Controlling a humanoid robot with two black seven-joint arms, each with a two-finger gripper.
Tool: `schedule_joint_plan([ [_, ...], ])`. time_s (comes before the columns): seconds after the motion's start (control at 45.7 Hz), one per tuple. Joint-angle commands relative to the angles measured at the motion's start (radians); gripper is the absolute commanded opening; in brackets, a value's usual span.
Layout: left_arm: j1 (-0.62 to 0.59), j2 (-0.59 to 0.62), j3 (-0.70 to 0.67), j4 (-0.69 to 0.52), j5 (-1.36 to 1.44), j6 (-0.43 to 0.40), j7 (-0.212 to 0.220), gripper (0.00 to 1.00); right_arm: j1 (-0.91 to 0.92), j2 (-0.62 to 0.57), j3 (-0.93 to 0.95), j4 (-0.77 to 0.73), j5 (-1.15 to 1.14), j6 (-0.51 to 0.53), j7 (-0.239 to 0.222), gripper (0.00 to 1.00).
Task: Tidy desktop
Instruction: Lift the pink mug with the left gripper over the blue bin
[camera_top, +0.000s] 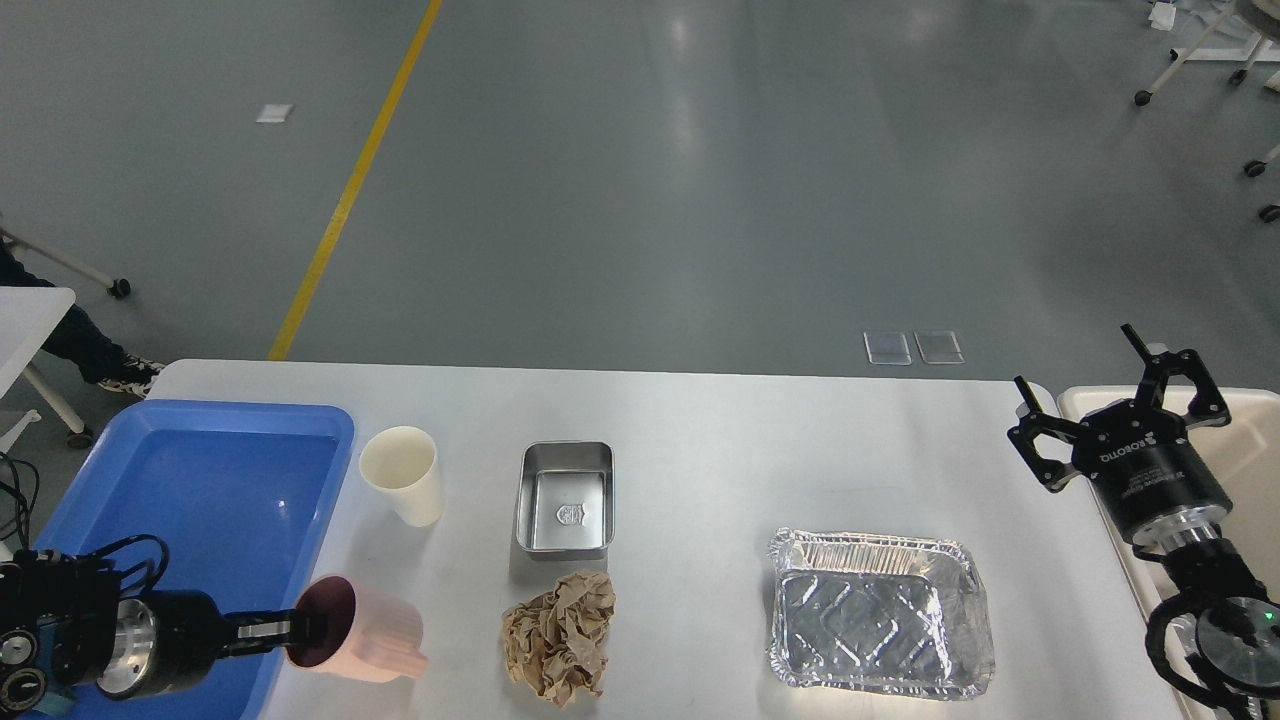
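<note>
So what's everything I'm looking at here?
Table: 1, white-grey, centre
Tray: 1, blue, left edge
Bin: 1, cream, right edge
Paper cup: 1, cream, upright beside tray
Pink mug: 1, tipped sideways at tray's edge
Steel tin: 1, silver, mid-table
Crumpled paper: 1, brown, in front of tin
Foil pan: 1, silver, right
Left gripper: 1, black, shut on mug rim
Right gripper: 1, black, open, empty

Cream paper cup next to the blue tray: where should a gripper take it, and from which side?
Probably by the rim or upper wall, from above. The cream paper cup stands upright, mouth open, free of the blue tray and the steel tin. One finger inside and one outside would suit its thin wall, as the left gripper holds the pink mug.
</note>
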Motion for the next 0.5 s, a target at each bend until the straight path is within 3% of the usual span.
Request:
schedule_joint_plan([
  [0.0,-0.004,0.079,-0.015,-0.056,-0.003,-0.003,0.002,0.00,0.003,0.000,-0.002,-0.001,0.000,-0.001,0.000,1.00],
  [0.372,-0.001,0.374,-0.106,-0.163,-0.117,0.001,-0.004,0.00,0.003,0.001,-0.009,-0.003,0.000,-0.001,0.000,1.00],
  [0.482,-0.004,0.452,-0.172,-0.193,-0.127,-0.017,-0.033,0.00,0.008,0.003,-0.011,-0.001,0.000,-0.003,0.000,1.00],
])
